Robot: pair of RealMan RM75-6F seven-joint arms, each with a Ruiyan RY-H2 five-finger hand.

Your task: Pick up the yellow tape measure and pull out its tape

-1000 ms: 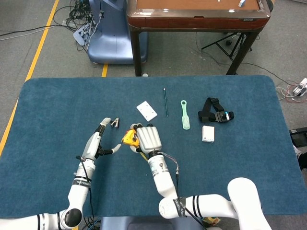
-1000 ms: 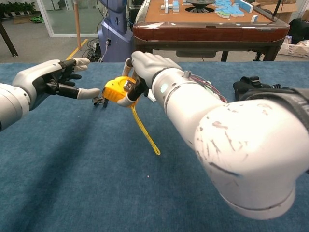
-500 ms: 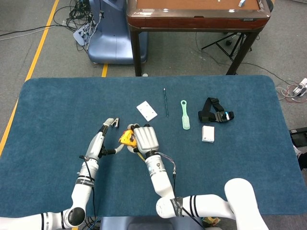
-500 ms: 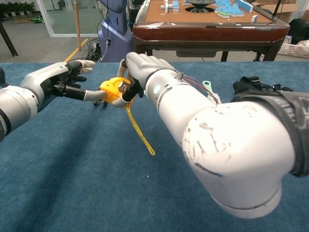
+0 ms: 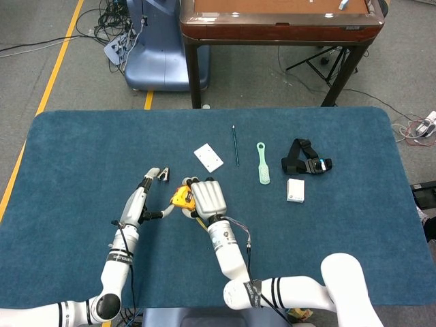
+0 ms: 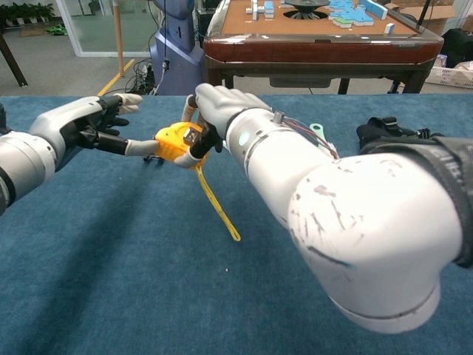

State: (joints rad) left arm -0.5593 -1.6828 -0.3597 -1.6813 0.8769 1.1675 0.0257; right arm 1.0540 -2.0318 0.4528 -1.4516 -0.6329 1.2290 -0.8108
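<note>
Your right hand (image 6: pixel 222 107) grips the one yellow tape measure (image 6: pixel 176 142) above the table (image 5: pixel 82 157), its yellow wrist strap hanging down; your left hand (image 6: pixel 81 122), fingers spread, touches its case.

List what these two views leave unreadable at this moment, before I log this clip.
- Whether the left hand grips the yellow tape measure or only touches it: chest view shows one finger reaching the case, head view is too small.
- The tape's hook end: too small in chest view, hidden under the right hand in head view.
- Case markings: too small.
- The small clip: too small in head view, mostly hidden behind the left hand's finger in chest view.
</note>
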